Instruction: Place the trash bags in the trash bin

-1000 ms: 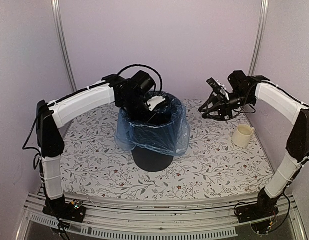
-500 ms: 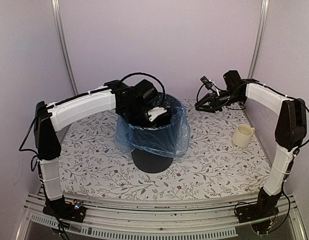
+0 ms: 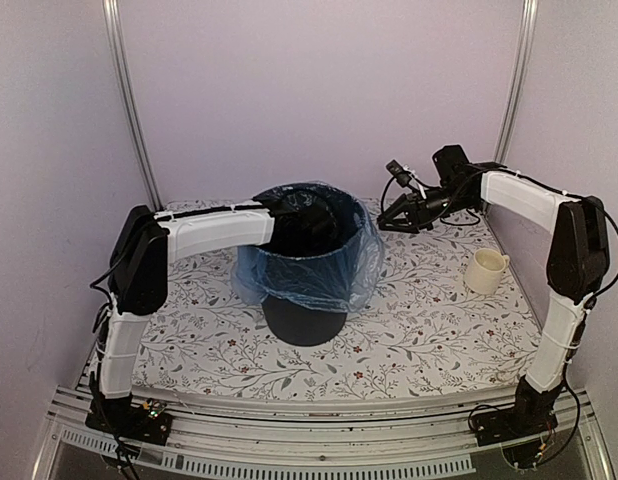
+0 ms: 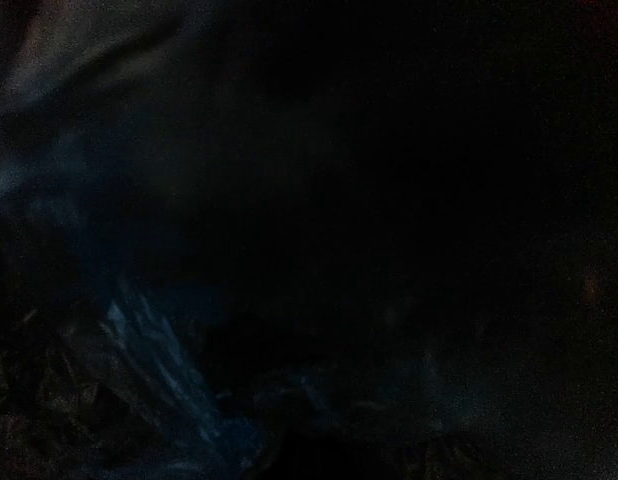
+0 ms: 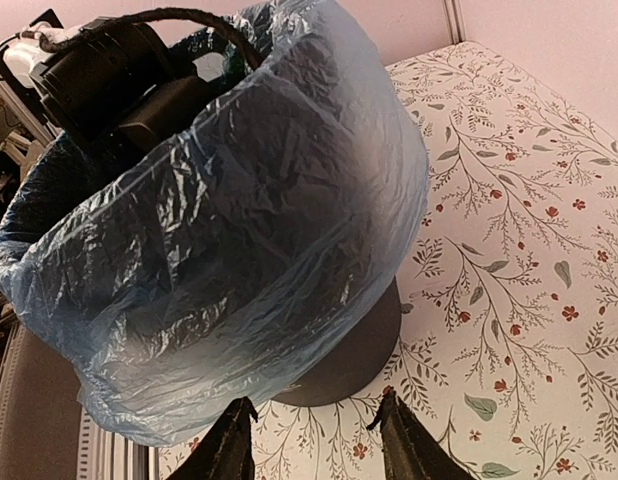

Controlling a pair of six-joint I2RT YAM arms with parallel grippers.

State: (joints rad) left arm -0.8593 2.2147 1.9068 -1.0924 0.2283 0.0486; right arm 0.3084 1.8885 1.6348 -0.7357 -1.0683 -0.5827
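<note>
Trash bag (image 3: 354, 265) lines the trash bin (image 3: 304, 322) mid-worktop (image 3: 439, 330), its edge draped over the rim. The left arm (image 3: 214, 230) has reached deeper inside. Its left gripper is hidden, closed, hold unclear. The right gripper (image 5: 314, 445), half-open and empty, has neared the rim. Seating appears nearly complete.

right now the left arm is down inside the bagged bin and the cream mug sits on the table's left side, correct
No: the top view shows the cream mug on the table's right side. The left arm is indeed inside the bagged trash bin.
</note>
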